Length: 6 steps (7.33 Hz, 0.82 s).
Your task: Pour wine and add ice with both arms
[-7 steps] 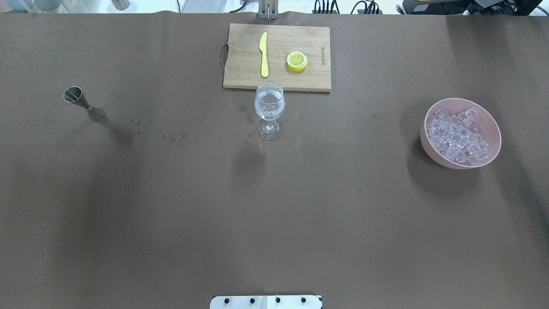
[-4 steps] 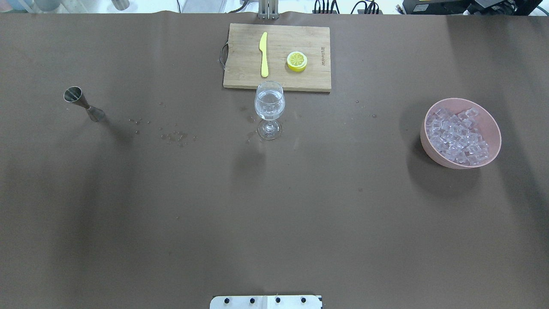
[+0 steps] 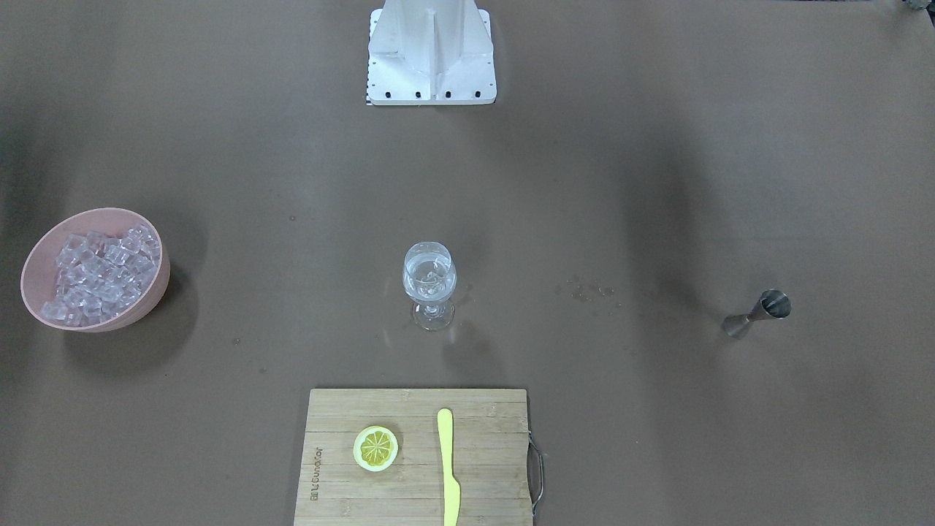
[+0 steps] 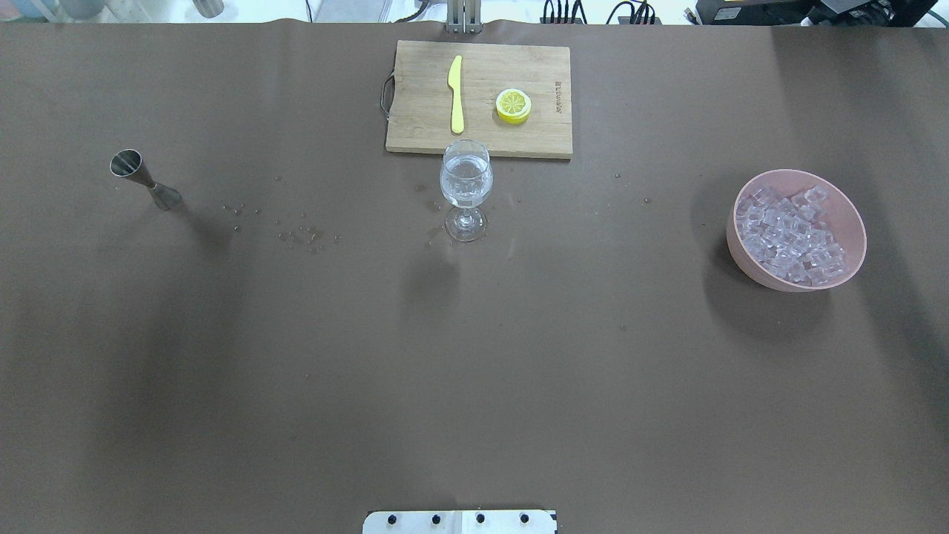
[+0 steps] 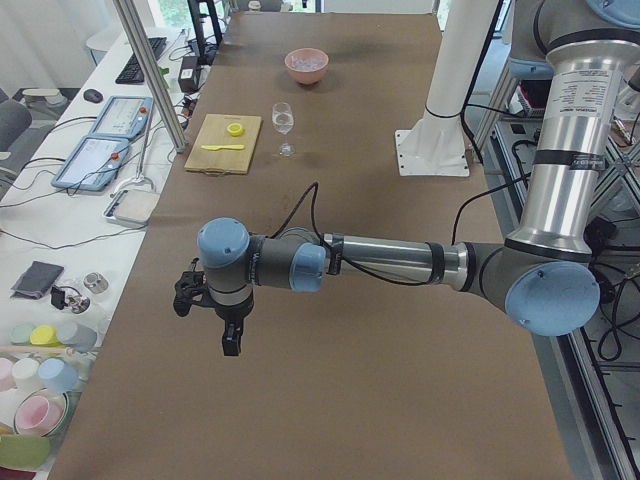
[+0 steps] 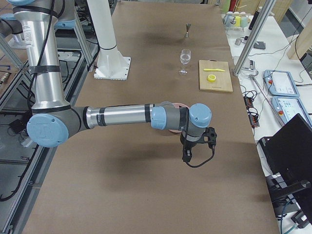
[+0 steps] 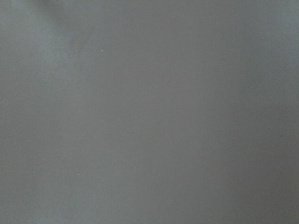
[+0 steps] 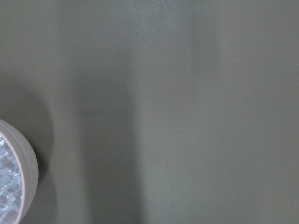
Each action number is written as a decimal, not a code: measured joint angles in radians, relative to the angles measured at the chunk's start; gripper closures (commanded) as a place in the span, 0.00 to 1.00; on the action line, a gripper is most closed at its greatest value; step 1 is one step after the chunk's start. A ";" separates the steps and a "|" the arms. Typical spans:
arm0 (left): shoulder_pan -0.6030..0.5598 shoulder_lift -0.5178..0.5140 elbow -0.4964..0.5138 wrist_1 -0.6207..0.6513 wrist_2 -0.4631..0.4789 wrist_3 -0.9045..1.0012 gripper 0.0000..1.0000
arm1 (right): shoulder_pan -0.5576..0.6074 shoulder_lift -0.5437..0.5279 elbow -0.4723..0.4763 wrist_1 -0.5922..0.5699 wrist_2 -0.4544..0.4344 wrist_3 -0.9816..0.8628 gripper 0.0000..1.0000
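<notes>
1. Both arms are stretched out high over the brown worktop [image 4: 474, 371], wrists turned down. The left arm [image 5: 380, 262] is over bare paper at its own end. The right arm [image 6: 122, 116] is beside the bowl at the other end.
2. How far the left jaws and the right jaws stand apart cannot be told.
3. A wooden cutting board [image 4: 482, 126] lies at the far middle edge.
4. A pink bowl [image 4: 841, 204] is set on the robot's right, with the ice [image 4: 789, 237] heaped inside it.
5. A wine glass [image 4: 465, 182] stands upright just in front of the board. The wine [image 4: 465, 194] is held in its bowl as clear liquid. Whether cubes lie in it cannot be told.
6. A steel jigger [image 4: 144, 180] stands far to the robot's left, well apart from the glass.
7. A yellow knife [image 4: 456, 93] and a lemon slice [image 4: 513, 105] rest on the board, side by side but apart.
8. Small droplets [image 4: 300, 236] are scattered between the jigger and the glass.
</notes>
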 measured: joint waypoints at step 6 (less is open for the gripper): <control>0.001 -0.005 -0.014 0.004 0.007 0.001 0.02 | 0.001 0.006 0.027 0.001 -0.001 0.001 0.00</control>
